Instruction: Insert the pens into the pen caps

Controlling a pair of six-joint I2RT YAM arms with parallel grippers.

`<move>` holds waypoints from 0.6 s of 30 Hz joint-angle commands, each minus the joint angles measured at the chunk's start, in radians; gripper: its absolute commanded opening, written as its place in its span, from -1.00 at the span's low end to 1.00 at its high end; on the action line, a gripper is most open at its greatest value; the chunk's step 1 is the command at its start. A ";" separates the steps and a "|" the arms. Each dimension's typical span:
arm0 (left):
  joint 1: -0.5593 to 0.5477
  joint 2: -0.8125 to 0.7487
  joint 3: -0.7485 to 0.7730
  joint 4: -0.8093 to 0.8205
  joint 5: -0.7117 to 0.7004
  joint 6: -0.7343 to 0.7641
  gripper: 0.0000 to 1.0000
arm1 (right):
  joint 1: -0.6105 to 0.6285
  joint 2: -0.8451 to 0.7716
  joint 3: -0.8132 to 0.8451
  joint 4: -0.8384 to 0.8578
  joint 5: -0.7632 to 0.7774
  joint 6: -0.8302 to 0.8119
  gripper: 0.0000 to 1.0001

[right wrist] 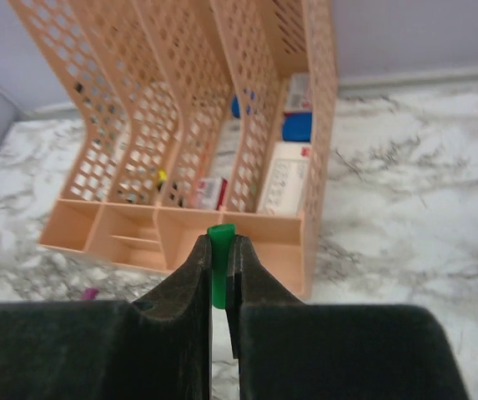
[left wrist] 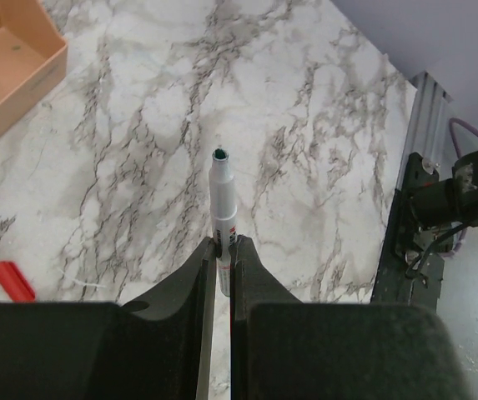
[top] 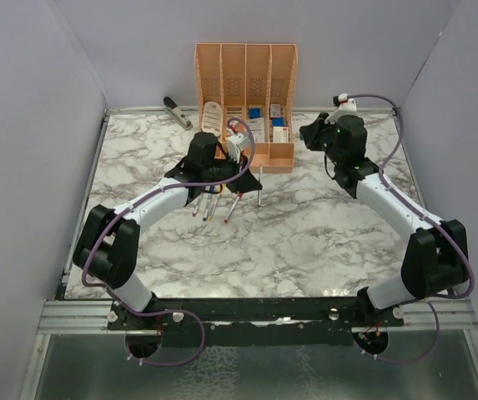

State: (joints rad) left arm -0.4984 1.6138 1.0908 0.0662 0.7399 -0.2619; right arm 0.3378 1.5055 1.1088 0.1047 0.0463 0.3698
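Above marble table (top: pixel 305 242), left claw (left wrist: pixel 223 243) clamped on upright pen (left wrist: pixel 222 200), right claw (right wrist: pixel 219 250) pinching green cap (right wrist: pixel 220 232)

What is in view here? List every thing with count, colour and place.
Table: one, white-grey marble, under everything.
Desk organiser: one, peach, far middle, small boxes inside.
Stapler: one, grey, far edge, left of the desk organiser.
Loose pens: about four, silver-grey, on the table before the desk organiser.
Held pen: one, pale, dark green tip, in the left gripper.
Red cap: one, on the table.
Green cap: one, in the right gripper.
left gripper: black, shut on the held pen.
right gripper: black, shut on the green cap.
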 commanded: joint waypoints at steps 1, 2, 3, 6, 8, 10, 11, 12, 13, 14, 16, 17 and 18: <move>0.006 -0.051 -0.004 0.152 0.116 -0.010 -1.00 | -0.011 -0.046 -0.041 0.234 -0.247 0.017 -0.98; 0.007 -0.050 -0.001 0.159 0.123 -0.008 -1.00 | -0.011 -0.052 -0.048 0.252 -0.278 0.024 -0.98; 0.007 -0.045 0.000 0.169 0.131 -0.008 -1.00 | -0.012 -0.059 -0.060 0.282 -0.312 0.031 -0.98; 0.010 -0.036 -0.006 0.246 0.191 -0.021 -1.00 | -0.013 -0.071 -0.094 0.368 -0.415 0.059 -0.98; 0.011 -0.025 -0.002 0.279 0.228 -0.024 -1.00 | -0.013 -0.067 -0.093 0.393 -0.488 0.069 -0.98; 0.011 -0.006 0.016 0.283 0.260 -0.025 -1.00 | -0.013 -0.070 -0.096 0.424 -0.562 0.073 -0.98; 0.013 0.004 0.022 0.284 0.272 -0.027 -1.00 | -0.013 -0.072 -0.100 0.437 -0.591 0.072 -0.98; 0.014 0.012 0.029 0.284 0.276 -0.031 -1.00 | -0.013 -0.078 -0.106 0.449 -0.622 0.071 -0.98; 0.014 0.018 0.035 0.284 0.280 -0.035 -1.00 | -0.013 -0.086 -0.114 0.461 -0.641 0.067 -0.98; 0.015 0.024 0.041 0.284 0.286 -0.041 -1.00 | -0.013 -0.094 -0.121 0.470 -0.656 0.064 -0.98; 0.015 0.034 0.050 0.284 0.294 -0.054 -1.00 | -0.013 -0.111 -0.139 0.492 -0.685 0.060 -0.98; 0.015 0.036 0.052 0.285 0.299 -0.058 -1.00 | -0.013 -0.118 -0.147 0.503 -0.700 0.059 -0.98; 0.015 0.038 0.054 0.285 0.302 -0.062 -1.00 | -0.013 -0.125 -0.157 0.516 -0.713 0.058 -0.98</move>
State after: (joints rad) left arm -0.4900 1.6352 1.1145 0.3073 0.9699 -0.3019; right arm 0.3214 1.4319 0.9882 0.5156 -0.5320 0.4255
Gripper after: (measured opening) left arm 0.096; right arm 0.059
